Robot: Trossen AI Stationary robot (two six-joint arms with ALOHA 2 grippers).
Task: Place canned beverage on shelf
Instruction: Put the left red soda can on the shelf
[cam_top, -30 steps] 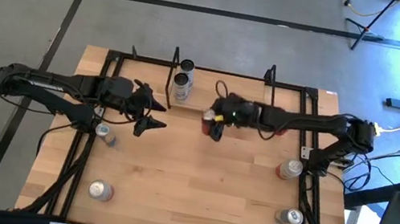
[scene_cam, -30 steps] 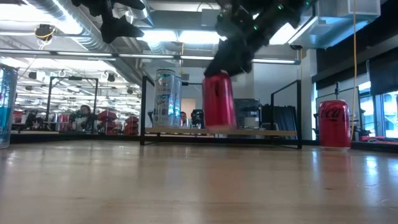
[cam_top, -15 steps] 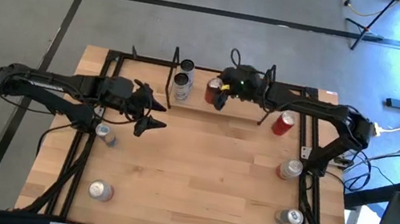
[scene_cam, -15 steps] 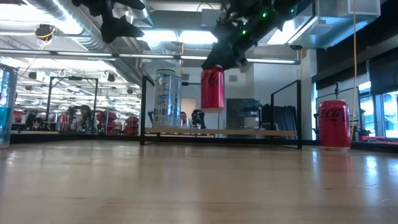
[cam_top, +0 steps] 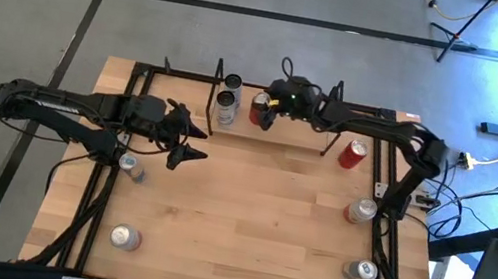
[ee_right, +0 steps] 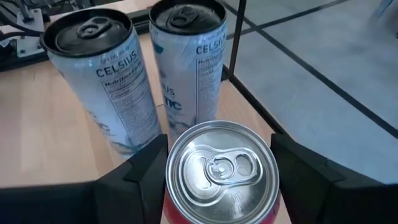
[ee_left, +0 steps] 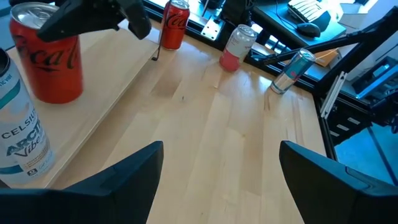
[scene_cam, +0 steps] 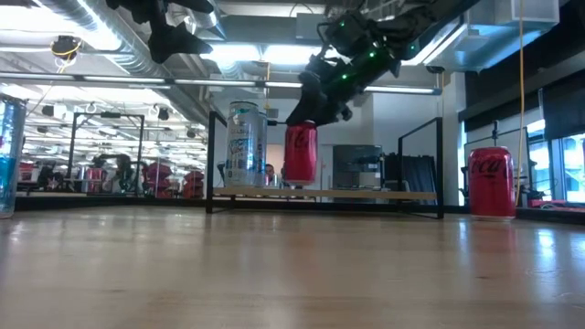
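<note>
**Red can arriving at the shelf**

High view: the right end effector (cam_top: 268, 112) is gripping the red can (cam_top: 259, 108) upper centre, over the shelf (cam_top: 300, 136), beside two Celsius cans (cam_top: 226, 105).

Low view: the can is hanging just above the board; tilt risks tipping.

Left wrist view: the left end effector (ee_left: 214, 171) is waiting open.
</note>
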